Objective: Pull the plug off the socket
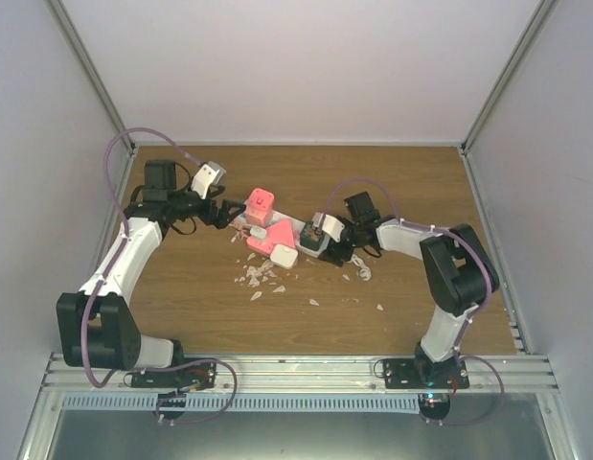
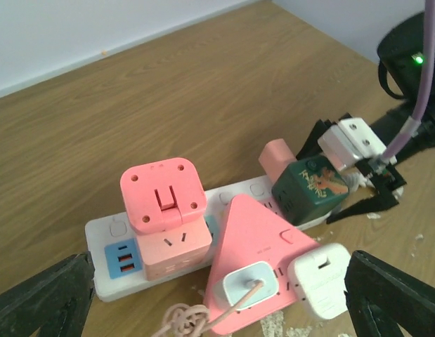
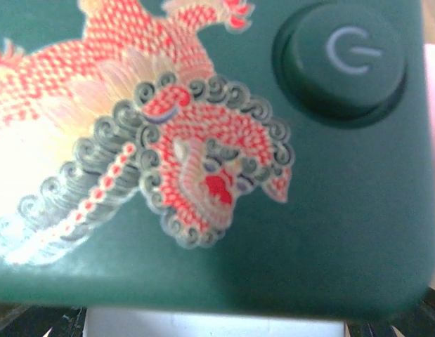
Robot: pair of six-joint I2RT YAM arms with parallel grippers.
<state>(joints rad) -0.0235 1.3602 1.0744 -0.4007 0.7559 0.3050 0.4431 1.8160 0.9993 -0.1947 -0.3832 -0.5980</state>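
Wood-grain table point(image 1: 411, 182) inside a pale enclosure.
Plain white walls point(image 1: 306, 67) boxed in the brown top at the back and both sides, aluminium posts point(image 1: 90, 77) ran up the rear corners, a slotted metal rail point(image 1: 306, 369) crossed the near edge, and the light was soft and even.

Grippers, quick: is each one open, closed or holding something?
Left gripper: open, holding nothing.
Right gripper: up against the dark green dragon-printed cube plug; grip cannot be told.

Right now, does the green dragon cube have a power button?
Yes, the right wrist view shows a round button, marked with a power sign, at the upper right of the green cube.
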